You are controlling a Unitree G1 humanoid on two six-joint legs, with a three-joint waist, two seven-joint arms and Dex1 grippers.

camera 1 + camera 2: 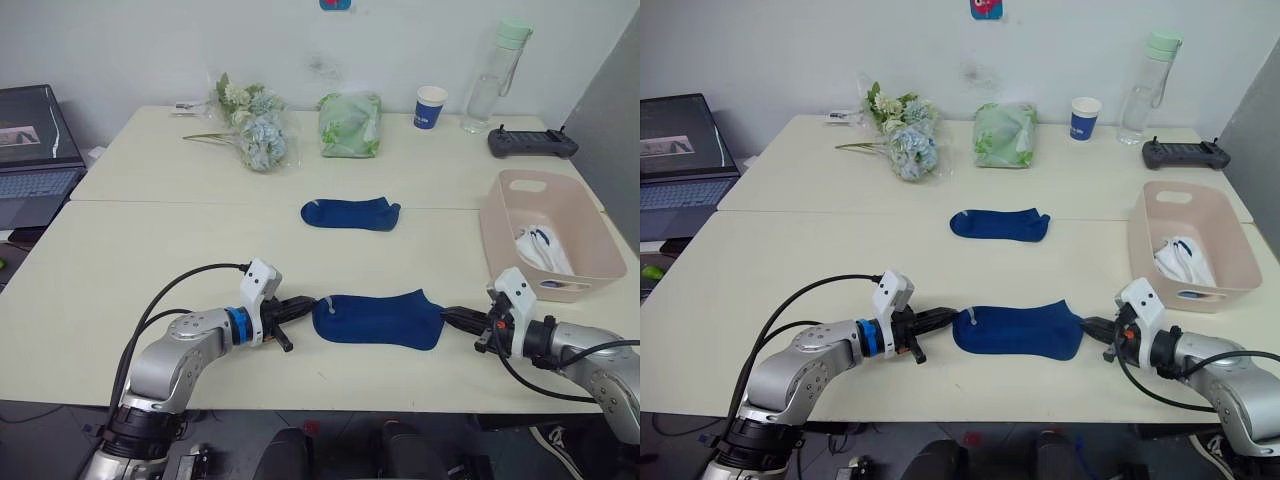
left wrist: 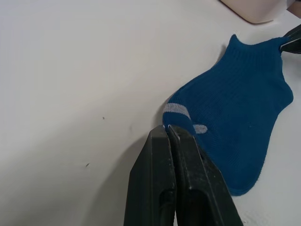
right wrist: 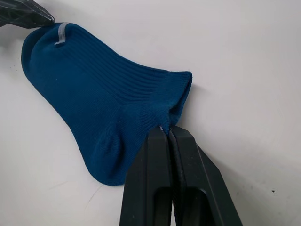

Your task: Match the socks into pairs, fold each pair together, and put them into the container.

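Observation:
A dark blue sock lies flat near the table's front edge. My left gripper is shut on its end with the grey tab. My right gripper is shut on the opposite end, pinching the ribbed edge. A second dark blue sock lies farther back at mid-table, apart from both grippers. The pale pink container stands at the right, beyond my right gripper, with white socks inside it.
Along the far edge are a bunch of flowers, a green cloth bundle, a blue paper cup, a water bottle and a black controller. A laptop sits off the table's left.

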